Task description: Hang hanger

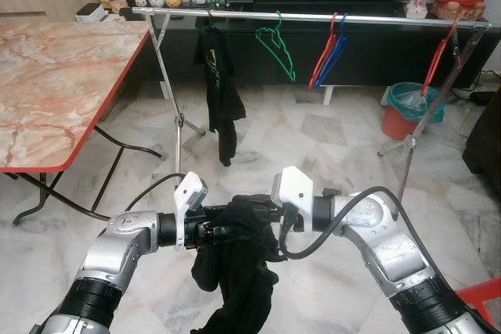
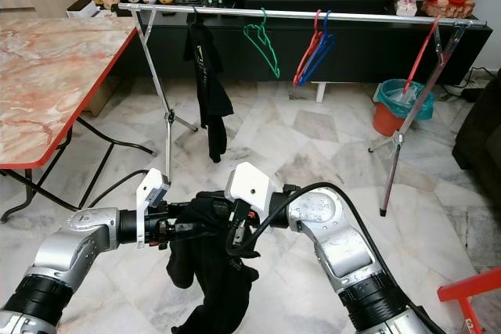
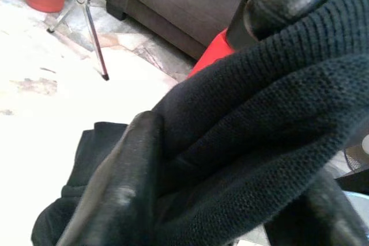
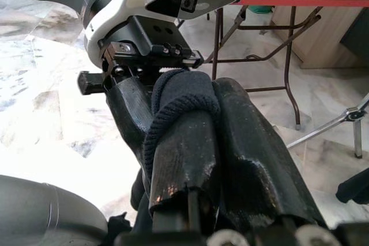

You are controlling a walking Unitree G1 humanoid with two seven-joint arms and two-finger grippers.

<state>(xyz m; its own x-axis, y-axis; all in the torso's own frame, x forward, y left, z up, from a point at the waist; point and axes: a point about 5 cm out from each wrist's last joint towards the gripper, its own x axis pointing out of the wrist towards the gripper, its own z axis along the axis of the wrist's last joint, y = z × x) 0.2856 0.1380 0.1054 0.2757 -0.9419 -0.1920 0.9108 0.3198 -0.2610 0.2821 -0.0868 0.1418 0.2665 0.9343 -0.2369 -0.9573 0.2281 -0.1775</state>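
Observation:
A black knit garment hangs in a bunch low in front of me, held at its top by my right gripper. My left gripper is open at it from the left, the cloth between its wide-apart fingers. My right gripper is shut on the same fold from the right, its fingers reaching in between the left one's; the cloth wraps over its fingers. Farther off stands a silver rail with a green hanger, a red hanger, a blue hanger and another black garment.
A marble-topped folding table with a red edge stands at the left. One more red hanger hangs at the rail's right end, above an orange bin. A red stool corner is low at the right. A grey sofa is nearby.

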